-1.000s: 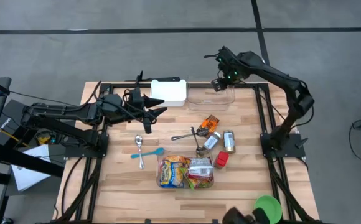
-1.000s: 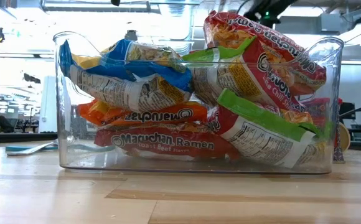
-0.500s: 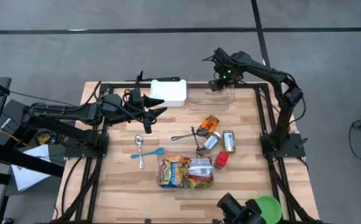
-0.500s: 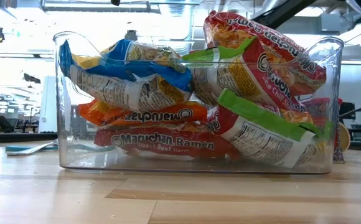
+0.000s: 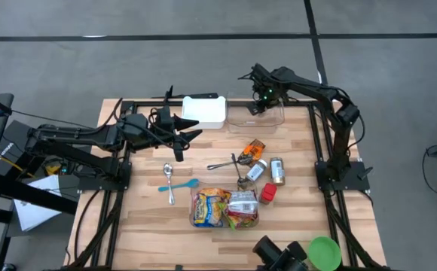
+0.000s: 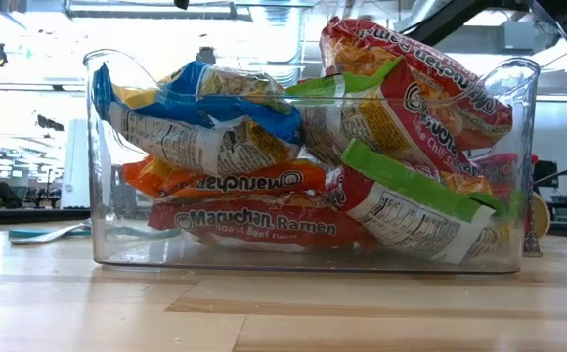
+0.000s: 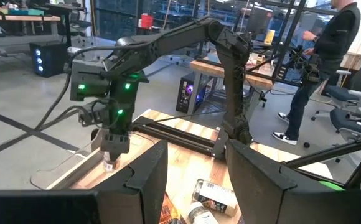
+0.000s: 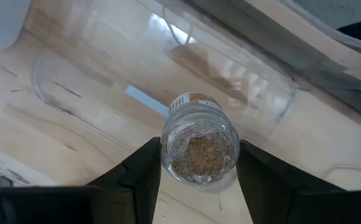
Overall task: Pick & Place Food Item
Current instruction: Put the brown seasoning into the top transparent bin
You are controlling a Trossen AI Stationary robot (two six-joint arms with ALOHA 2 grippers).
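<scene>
My right gripper [image 5: 258, 103] is shut on a small glass jar [image 8: 199, 146] with brown grains inside and hangs over the empty clear bin [image 5: 270, 119] at the table's far side. The jar also shows below that gripper in the left wrist view [image 7: 109, 160], just above the bin's floor. My left gripper [image 5: 184, 135] is open and empty, held above the table's left middle, near the white container [image 5: 205, 111]. My right gripper pinches the jar's sides [image 8: 165, 155] between its two fingers, one finger on each side. The fingers come from above, pointing down, and the jar lies along them. It hangs below the fingers, over the bin's floor; I cannot tell whether it touches it.
A clear bin full of ramen packets [image 5: 226, 208] stands near the front edge and fills the low view [image 6: 303, 147]. Cans [image 5: 277, 171], an orange packet [image 5: 256, 147], a red item [image 5: 268, 193] and spoons [image 5: 169, 181] lie mid-table. A person [image 7: 330, 56] stands beyond the table.
My right gripper has gone a little toward the table's left with the jar, staying over the clear bin, and has come down toward the bin's floor.
</scene>
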